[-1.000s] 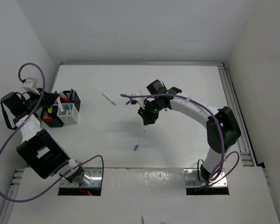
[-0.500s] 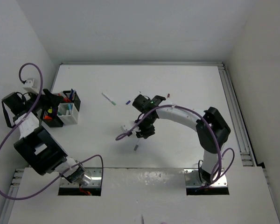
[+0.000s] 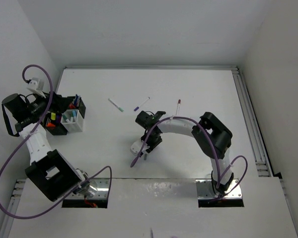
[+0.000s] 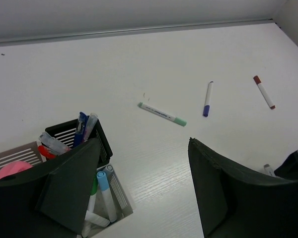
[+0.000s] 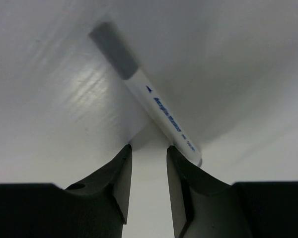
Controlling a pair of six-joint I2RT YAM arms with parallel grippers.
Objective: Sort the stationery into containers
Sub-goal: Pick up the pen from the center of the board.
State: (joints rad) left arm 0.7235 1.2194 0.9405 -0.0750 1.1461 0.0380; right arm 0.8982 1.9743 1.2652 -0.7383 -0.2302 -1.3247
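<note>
Moved nearer since before, the right gripper [image 5: 148, 148] is held narrowly parted, empty; the pen [image 5: 148, 111] is shown lying diagonally, grey cap away, by the wrist view. The left gripper [image 4: 144, 143] is spread wide.

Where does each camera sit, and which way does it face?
Top external: above and behind, looking down on the table; left arm, right arm show, bases nearest.
Left wrist: over the holders, facing across the table; its open fingers frame the bottom.
Right wrist: low, facing down at a grey-capped pen; its fingers show.
Top and left wrist share the green-capped pen.
</note>
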